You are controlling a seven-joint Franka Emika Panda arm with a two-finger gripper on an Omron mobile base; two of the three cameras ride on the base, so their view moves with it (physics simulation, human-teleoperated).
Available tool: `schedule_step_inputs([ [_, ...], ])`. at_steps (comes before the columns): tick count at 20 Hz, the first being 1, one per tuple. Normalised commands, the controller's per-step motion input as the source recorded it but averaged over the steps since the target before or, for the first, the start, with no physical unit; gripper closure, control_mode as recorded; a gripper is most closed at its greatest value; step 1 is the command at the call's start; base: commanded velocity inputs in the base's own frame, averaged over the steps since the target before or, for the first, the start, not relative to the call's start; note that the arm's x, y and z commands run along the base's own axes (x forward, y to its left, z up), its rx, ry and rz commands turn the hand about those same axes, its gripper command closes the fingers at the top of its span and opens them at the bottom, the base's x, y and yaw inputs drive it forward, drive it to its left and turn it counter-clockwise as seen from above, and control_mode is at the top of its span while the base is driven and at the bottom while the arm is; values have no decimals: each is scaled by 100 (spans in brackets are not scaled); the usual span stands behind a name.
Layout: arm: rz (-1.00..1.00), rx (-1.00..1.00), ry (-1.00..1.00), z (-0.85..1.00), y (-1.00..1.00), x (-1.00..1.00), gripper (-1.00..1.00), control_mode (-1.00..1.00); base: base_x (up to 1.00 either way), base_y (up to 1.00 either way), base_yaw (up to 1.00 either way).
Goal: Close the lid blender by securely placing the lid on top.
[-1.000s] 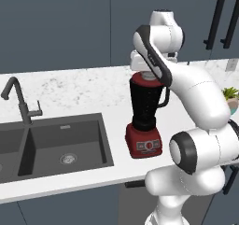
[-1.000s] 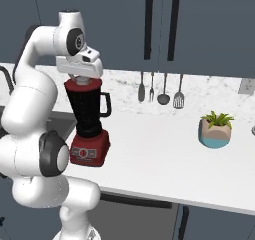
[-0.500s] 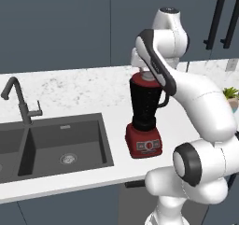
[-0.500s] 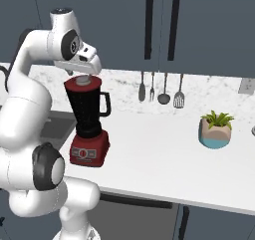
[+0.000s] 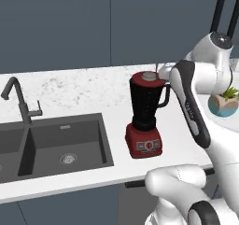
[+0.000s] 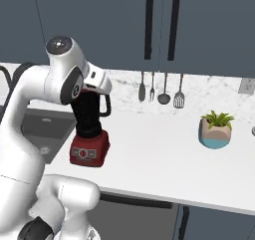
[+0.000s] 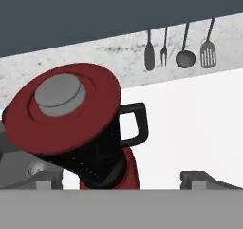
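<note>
Far left on the surface point(image 5: 84, 91): faucet point(image 5: 18, 100) and dark sink point(image 5: 56, 144) with a round drain; right of the sink the blender point(image 5: 145, 116) stands upright on the white surface, red base with dial facing front, black jar with handle on its right side in the left base view; lid point(image 5: 148, 77) sits on the jar rim, red disc with grey knob up, looks level and seated, covering the whole rim in the hand view point(image 7: 64, 107); right base view hides the jar top behind the arm, blender point(image 6: 90, 129) base and handle visible there.

Gripper point(image 7: 118, 178): the two dark tips sit wide apart at the bottom of the hand view, so spread, nothing between them; clear of the lid, jar body showing in the gap; hand is beside the jar top on its right in the left base view, near the lid, apart from it.

Further right: utensils point(image 6: 159, 87) hanging on the back wall, namely spoon, fork, ladle, slotted turner; also seen in the hand view point(image 7: 178, 45); small potted plant point(image 6: 215, 129) on the surface, well apart from the blender; dark cabinets point(image 6: 159, 25) with long black handles above.
</note>
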Motion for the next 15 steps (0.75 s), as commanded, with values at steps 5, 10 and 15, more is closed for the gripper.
schedule_step_inputs([
  [5,0,-9,-13,-100,-100,-100,-100,-100,0,0,0],
  [10,0,-1,-17,-52,-90,-100,-100,-100,0,0,0],
  [15,-5,13,-60,98,-8,-97,-100,-100,0,0,0],
])
